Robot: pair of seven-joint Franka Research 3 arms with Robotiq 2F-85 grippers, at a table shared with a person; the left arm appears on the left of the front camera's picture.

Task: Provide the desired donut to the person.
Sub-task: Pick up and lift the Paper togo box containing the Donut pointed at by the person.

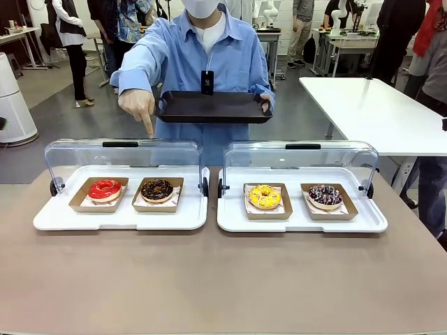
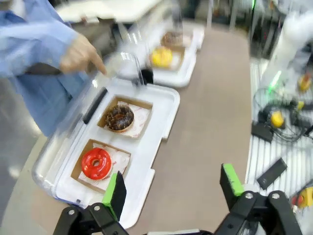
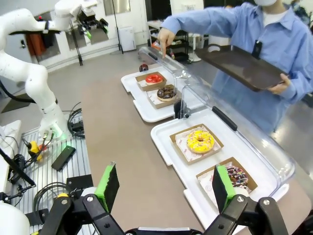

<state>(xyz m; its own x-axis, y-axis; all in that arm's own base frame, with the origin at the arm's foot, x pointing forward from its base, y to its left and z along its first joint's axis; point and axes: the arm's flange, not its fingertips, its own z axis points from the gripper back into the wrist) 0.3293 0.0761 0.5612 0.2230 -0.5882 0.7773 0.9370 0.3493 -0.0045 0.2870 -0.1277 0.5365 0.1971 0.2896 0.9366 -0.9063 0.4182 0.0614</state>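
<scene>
Both our jaws hang wide and empty; the chocolate donut [image 2: 119, 116], near the person's pointing hand [image 1: 137, 105], lies well ahead of our left jaws.

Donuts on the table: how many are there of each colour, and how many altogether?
red donut: 1
brown chocolate donut: 1
yellow donut: 1
dark donut with light sprinkles: 1
Total: 4
</scene>
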